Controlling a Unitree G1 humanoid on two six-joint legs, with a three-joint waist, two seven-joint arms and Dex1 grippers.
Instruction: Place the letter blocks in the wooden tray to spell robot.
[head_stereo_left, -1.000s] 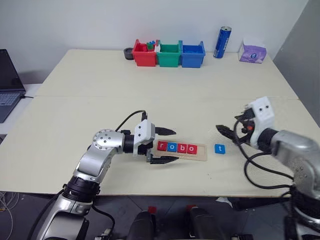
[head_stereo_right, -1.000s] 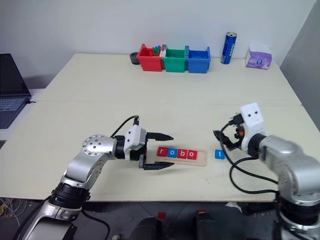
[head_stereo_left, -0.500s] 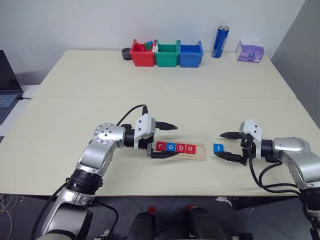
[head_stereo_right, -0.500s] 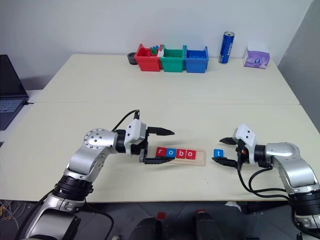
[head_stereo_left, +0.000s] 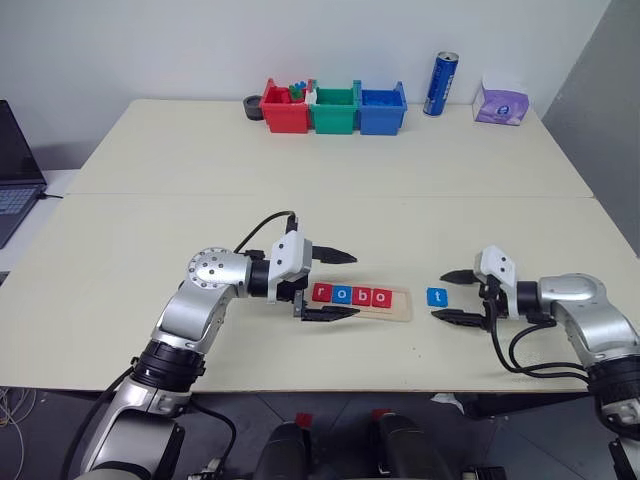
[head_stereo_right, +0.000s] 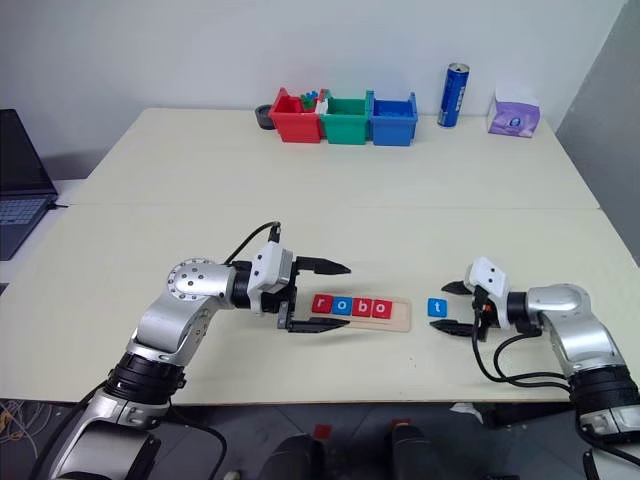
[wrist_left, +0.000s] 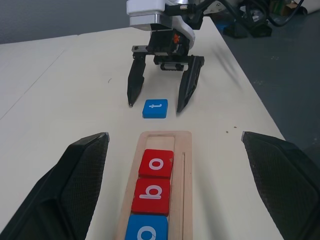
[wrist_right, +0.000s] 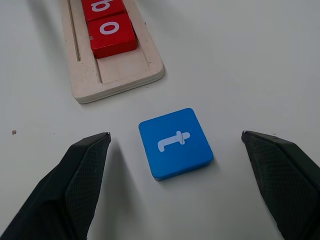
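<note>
The wooden tray (head_stereo_left: 403, 300) lies near the table's front edge with four letter blocks in its groove: a red r (head_stereo_left: 322, 293), a blue o (head_stereo_left: 342, 294), a red b (head_stereo_left: 361, 296) and a red o (head_stereo_left: 380, 297). The tray's right-end slot is bare. A blue t block (head_stereo_left: 437, 296) lies flat on the table just right of the tray. My right gripper (head_stereo_left: 441, 296) is low over the table and open, one fingertip on either side of the t block (wrist_right: 175, 142) without touching it. My left gripper (head_stereo_left: 350, 285) is open, straddling the tray's left end.
Red (head_stereo_left: 284, 108), green (head_stereo_left: 335, 110) and blue (head_stereo_left: 383, 108) bins stand at the back of the table beside a small dark bowl (head_stereo_left: 253, 104). A blue can (head_stereo_left: 441, 84) and a tissue pack (head_stereo_left: 503, 103) stand back right. A laptop (head_stereo_left: 15, 170) sits far left.
My right gripper has come down to the table and turned level, so its open fingers now flank the t block. The left gripper and the tray have stayed put.
</note>
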